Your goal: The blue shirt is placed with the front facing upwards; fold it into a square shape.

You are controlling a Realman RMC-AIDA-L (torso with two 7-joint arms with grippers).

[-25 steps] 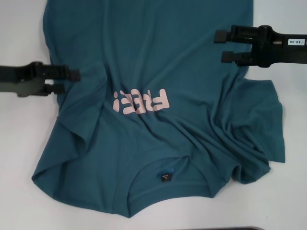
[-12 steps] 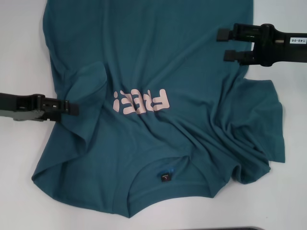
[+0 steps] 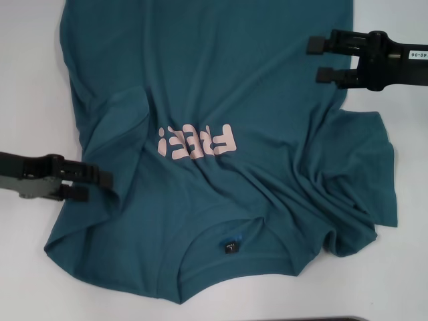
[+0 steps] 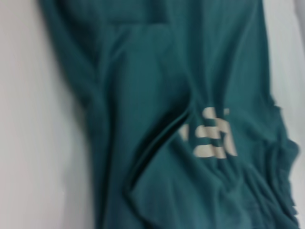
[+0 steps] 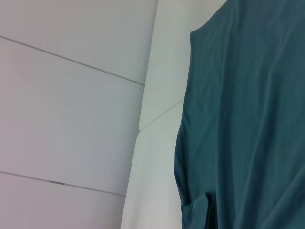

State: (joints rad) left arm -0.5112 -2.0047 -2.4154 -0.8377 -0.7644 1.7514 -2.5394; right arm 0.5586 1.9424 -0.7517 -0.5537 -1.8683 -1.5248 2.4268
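Note:
The blue shirt [image 3: 221,100] lies face up on the white table [image 3: 30,80]. Its pale letters [image 3: 197,142] sit mid-chest, and its collar with the dark label [image 3: 231,248] is at the near edge. Both sleeves are rumpled. My left gripper [image 3: 95,186] is open over the shirt's left edge by the creased left sleeve, with nothing between its fingers. My right gripper [image 3: 315,59] hangs open over the shirt's right side, just beyond the bunched right sleeve [image 3: 364,180]. The left wrist view shows wrinkled shirt cloth [image 4: 157,95] and part of the letters [image 4: 209,136].
White table surface surrounds the shirt on both sides. The right wrist view shows the shirt's far hem corner [image 5: 200,33], the table's edge [image 5: 143,129] and pale panels beyond it. A dark strip [image 3: 321,319] lies at the near edge.
My left gripper has slid along the shirt's left edge toward the near side, from beside the chest down to the sleeve. The right gripper drifted slightly to the right.

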